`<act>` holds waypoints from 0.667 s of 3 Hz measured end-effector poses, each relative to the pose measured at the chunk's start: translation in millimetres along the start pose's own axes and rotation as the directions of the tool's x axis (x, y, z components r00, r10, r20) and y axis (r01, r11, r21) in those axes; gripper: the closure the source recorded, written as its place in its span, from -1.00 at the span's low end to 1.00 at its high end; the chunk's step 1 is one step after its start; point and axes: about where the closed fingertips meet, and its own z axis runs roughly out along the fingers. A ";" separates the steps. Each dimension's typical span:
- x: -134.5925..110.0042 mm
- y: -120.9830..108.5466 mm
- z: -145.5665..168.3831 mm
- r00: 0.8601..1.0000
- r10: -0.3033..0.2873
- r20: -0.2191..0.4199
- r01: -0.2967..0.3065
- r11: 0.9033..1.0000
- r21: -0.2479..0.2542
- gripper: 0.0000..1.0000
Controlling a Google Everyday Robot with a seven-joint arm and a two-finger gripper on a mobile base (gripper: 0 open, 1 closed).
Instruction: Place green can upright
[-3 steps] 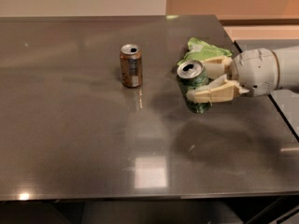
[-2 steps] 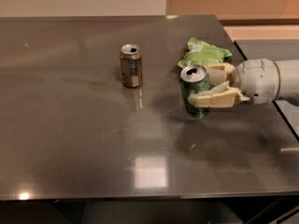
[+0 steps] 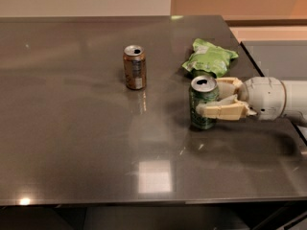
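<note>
Table [image 3: 72, 128]: dark, glossy, 3 loose items on it.

Far to the gripper's left, well apart from it: brown-orange can [image 3: 135, 67], upright, untouched, same position as 1 s ago. Not the target.

Behind the gripper, near its far finger: light green snack bag [image 3: 210, 57], crumpled, lying flat. Not touching the target; position unchanged.

Between the fingers: green can [image 3: 203, 104]. It stands upright, silver top facing up, pull-tab hole visible. The base looks to be down on the table; I cannot confirm full contact from this angle.

Gripper [image 3: 209, 97]: reaches in from the right, level with the middle of the can, starting to open around the green can with 1 finger on the far side and 1 on the near side. White wrist [image 3: 266, 98] trails off to the right edge.

Change over the last 1 s: the green can was leaning in the grasp and sat higher and closer to the bag. It is now lower, nearer the front edge, and its axis is vertical. The gripper has travelled with it and begun to let go.

Judgement: the lowering step looks finished and the task is nearly done. What remains is the rest of the release and a retreat to the right. Risk: a finger dragging on the can wall during opening could tip it, so the fingers should part fully before the arm backs away.
</note>
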 end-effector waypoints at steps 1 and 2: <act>8.7 -1.3 -3.0 0.999 0.029 0.041 -0.030 1.000 0.007 0.16; 13.1 -3.9 -5.8 0.997 0.051 0.055 -0.053 0.998 0.039 -0.30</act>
